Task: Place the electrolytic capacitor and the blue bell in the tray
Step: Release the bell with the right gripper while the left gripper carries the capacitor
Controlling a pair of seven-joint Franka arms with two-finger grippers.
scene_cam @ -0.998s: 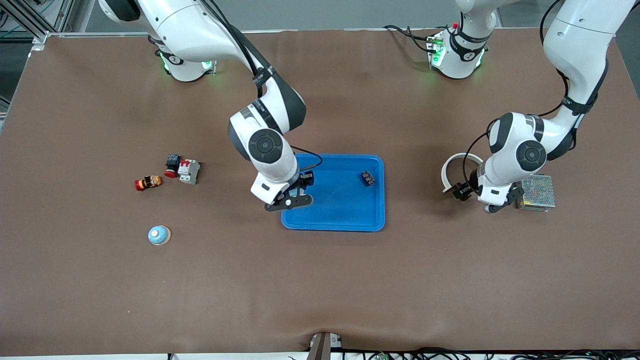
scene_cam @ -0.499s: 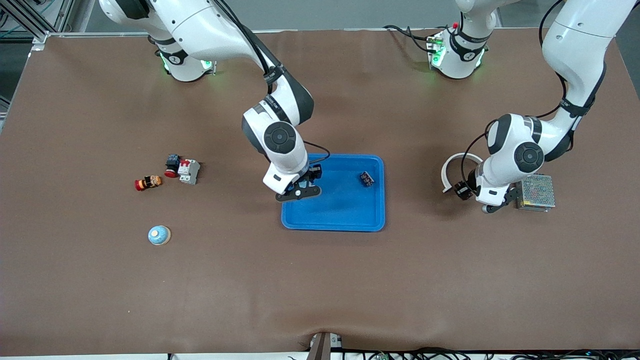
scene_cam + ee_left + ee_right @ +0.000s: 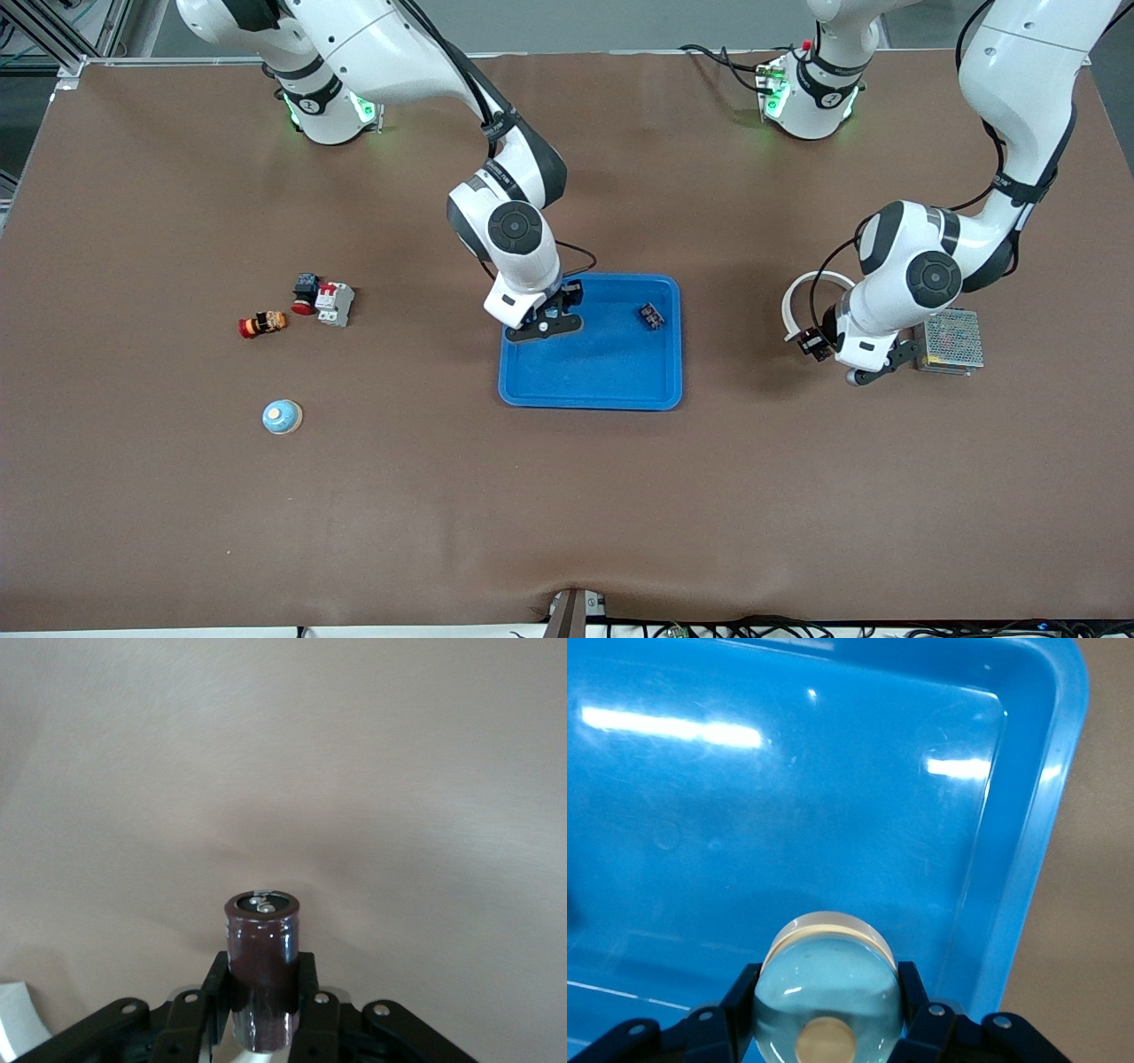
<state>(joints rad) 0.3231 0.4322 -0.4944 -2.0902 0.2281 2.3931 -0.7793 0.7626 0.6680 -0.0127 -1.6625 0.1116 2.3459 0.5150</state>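
Observation:
The bright-blue tray (image 3: 611, 390) lies mid-table; a small dark part (image 3: 652, 315) sits in it. My right gripper (image 3: 545, 323) hangs over the tray's corner nearest the right arm's base. It is shut on a light-blue bell (image 3: 827, 983) with a cream button, above the tray floor (image 3: 788, 815). My left gripper (image 3: 808, 342) is over bare table between the tray and a mesh box. It is shut on a dark brown electrolytic capacitor (image 3: 261, 948), held upright in the fingers (image 3: 312, 1014). A second blue bell (image 3: 282, 416) sits on the table toward the right arm's end.
A white ring (image 3: 791, 306) lies by the left gripper, and a metal mesh box (image 3: 952, 341) beside it. Toward the right arm's end lie a red-and-white breaker (image 3: 335, 303), a red button part (image 3: 306, 292) and an orange-black part (image 3: 263, 323).
My right gripper has carried its bell from the tray's edge to over the tray's corner. My left gripper has shifted slightly and closed on the capacitor.

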